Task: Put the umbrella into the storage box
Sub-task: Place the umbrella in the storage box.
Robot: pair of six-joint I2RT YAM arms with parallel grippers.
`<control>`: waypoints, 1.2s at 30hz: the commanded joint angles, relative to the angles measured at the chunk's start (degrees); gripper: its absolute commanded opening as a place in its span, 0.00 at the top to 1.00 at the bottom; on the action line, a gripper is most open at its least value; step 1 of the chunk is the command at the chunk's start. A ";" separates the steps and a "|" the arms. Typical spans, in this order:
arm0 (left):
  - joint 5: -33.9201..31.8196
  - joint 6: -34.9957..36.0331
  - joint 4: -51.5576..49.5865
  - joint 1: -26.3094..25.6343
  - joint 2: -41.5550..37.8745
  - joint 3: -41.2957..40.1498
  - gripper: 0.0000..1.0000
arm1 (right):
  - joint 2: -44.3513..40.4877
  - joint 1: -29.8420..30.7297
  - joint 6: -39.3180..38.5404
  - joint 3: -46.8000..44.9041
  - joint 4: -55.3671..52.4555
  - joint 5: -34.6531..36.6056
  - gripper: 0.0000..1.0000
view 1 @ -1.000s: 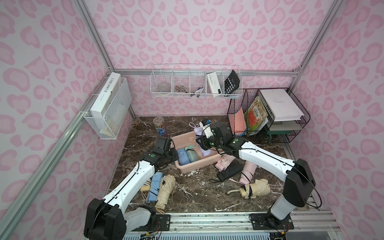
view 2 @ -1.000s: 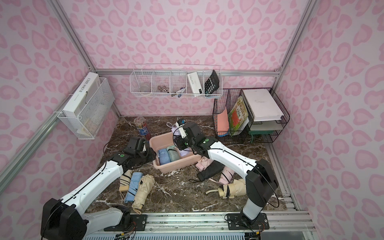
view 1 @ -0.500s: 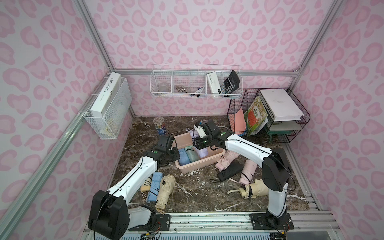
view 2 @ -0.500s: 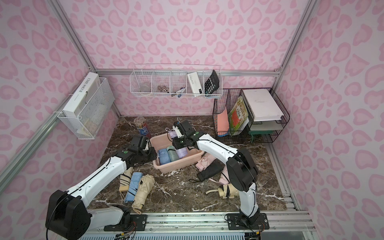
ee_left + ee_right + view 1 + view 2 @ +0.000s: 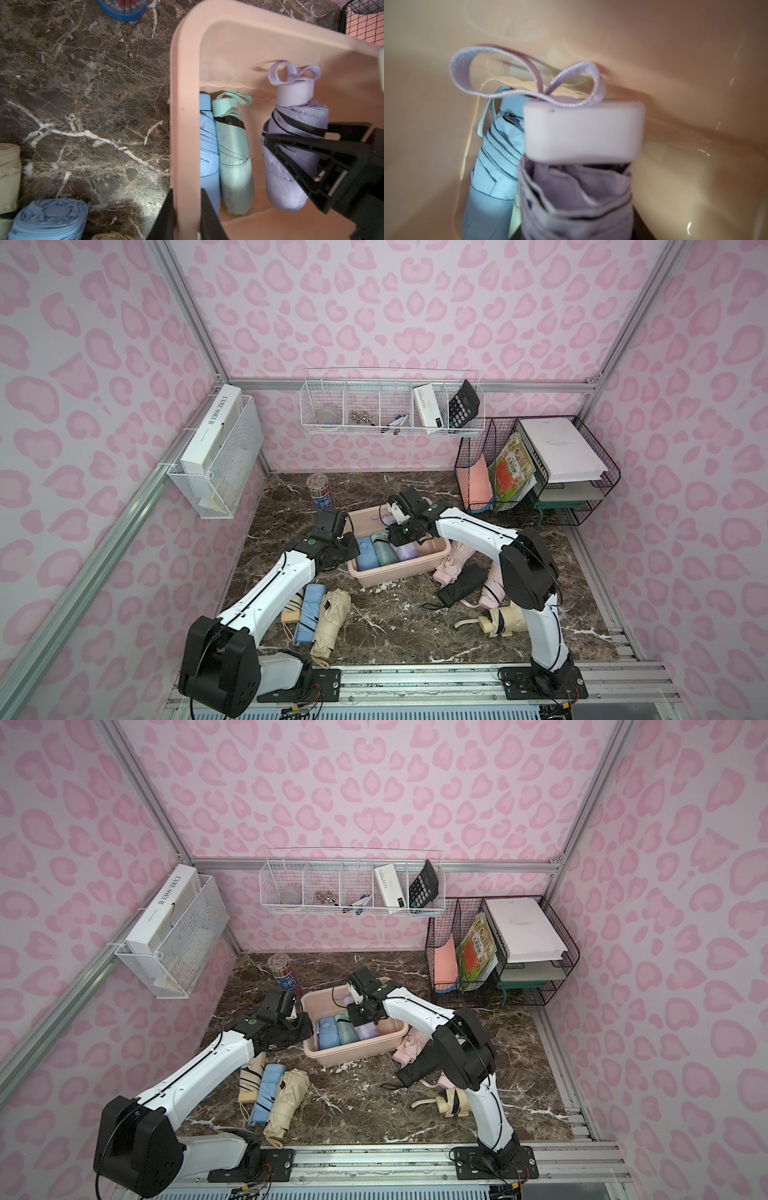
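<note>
Peach-pink storage box (image 5: 182,83) sat mid-bench, its left rim pinched by the left tool (image 5: 185,216). Inside lay a blue umbrella (image 5: 207,145) and a mint umbrella (image 5: 232,149), then the lilac umbrella (image 5: 278,187), clamped in the right tool (image 5: 299,135) and not yet released. Top views gave the full remainder: three folded umbrellas (image 5: 328,622) near the front-left corner and another heap (image 5: 461,587) right of the box. Only the left wrist view showed both grips plainly.

even light, possibly motion-blurred wrist close-ups
</note>
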 commanded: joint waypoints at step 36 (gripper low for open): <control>-0.10 2.72 -3.51 0.02 -0.38 2.43 0.58 | -22.93 3.54 -13.58 -17.76 18.56 8.60 0.33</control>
